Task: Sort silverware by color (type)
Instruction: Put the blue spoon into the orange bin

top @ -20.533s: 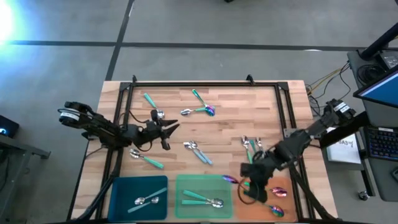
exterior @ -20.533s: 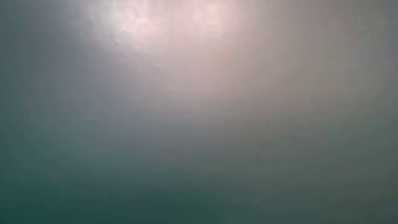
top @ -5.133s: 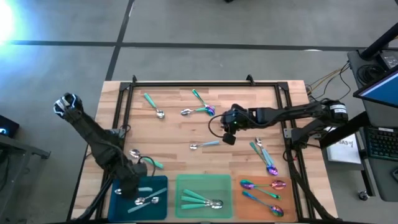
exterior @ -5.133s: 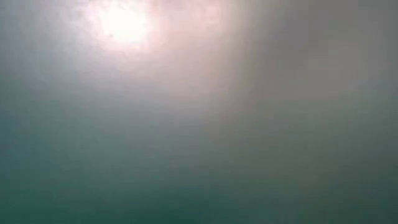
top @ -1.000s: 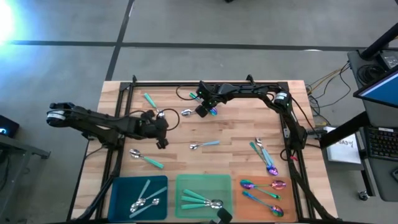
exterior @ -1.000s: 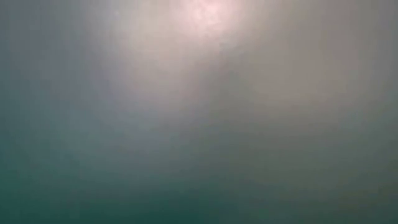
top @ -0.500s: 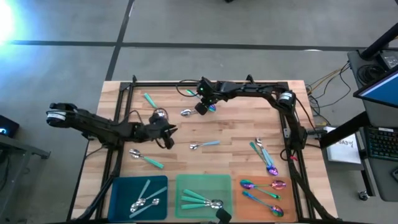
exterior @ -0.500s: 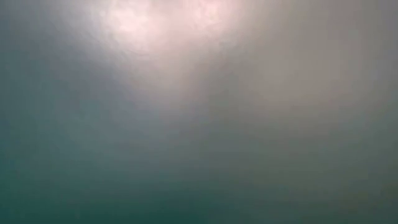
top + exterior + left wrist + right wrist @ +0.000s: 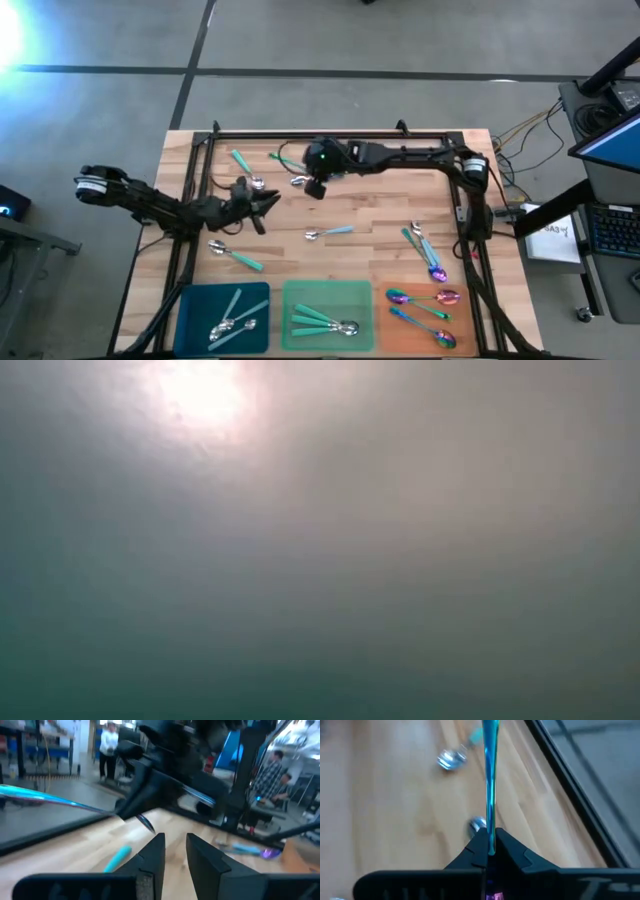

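My right gripper (image 9: 306,162) hangs over the far middle of the table, shut on a spoon whose thin shiny teal-blue handle (image 9: 490,780) juts ahead of the fingers. My left gripper (image 9: 268,203) lies level at the left with a narrow gap between its fingers (image 9: 175,847), which hold nothing. Beside it, toward the far edge, a teal-handled spoon (image 9: 248,170) lies flat. A silver bowl (image 9: 298,181) lies below my right gripper. The blue tray (image 9: 190,300), green tray (image 9: 300,295) and orange tray (image 9: 460,320) each hold spoons. The low view shows only haze. My right gripper pinches one end of the spoon between its two shut fingers, where a bit of purple (image 9: 495,896) shows. The fingers slant down from the table's right and lie along the spoon. The handle (image 9: 490,815) sticks straight out past the fingertips, and the spoon is lifted clear.
Loose spoons lie at the near left (image 9: 235,255), in the middle (image 9: 328,232) and at the right (image 9: 422,248). A teal handle (image 9: 117,857) lies just ahead of my left fingers. A black frame (image 9: 330,135) runs round the table's far and side edges. People stand in the room beyond.
My right gripper has gone from over the orange tray to the far middle of the table, lifting the shiny spoon clear. The silver-bowled spoon has stayed on the table. My left gripper has tipped up to level beside the far-left spoon, its gap unchanged.
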### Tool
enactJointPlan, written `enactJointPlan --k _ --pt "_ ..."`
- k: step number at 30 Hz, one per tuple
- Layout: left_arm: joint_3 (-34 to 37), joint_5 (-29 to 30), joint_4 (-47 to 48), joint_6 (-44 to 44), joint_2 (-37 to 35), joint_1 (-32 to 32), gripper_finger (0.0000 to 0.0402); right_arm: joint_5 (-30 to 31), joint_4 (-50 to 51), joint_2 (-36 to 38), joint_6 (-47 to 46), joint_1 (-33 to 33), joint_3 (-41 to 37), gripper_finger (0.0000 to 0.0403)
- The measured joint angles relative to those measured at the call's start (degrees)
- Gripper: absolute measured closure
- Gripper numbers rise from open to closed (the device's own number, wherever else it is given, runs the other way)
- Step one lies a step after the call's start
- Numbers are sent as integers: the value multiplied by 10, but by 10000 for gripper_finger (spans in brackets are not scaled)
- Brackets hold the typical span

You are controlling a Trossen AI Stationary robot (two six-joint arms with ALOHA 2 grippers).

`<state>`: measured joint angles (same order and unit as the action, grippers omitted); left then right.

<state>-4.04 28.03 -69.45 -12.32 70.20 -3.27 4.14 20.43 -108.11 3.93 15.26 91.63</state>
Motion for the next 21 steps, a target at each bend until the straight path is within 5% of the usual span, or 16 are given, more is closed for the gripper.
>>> enactJointPlan --k 5,12,21 --pt "12 5 -65 11 7 0 339 3 -55 4 42 -30 0 393" --pt "11 87 -92 4 7 0 336 4 -94 6 77 -45 0 394" --pt "5 91 -95 -2 7 0 283 4 -108 9 102 -59 0 394"
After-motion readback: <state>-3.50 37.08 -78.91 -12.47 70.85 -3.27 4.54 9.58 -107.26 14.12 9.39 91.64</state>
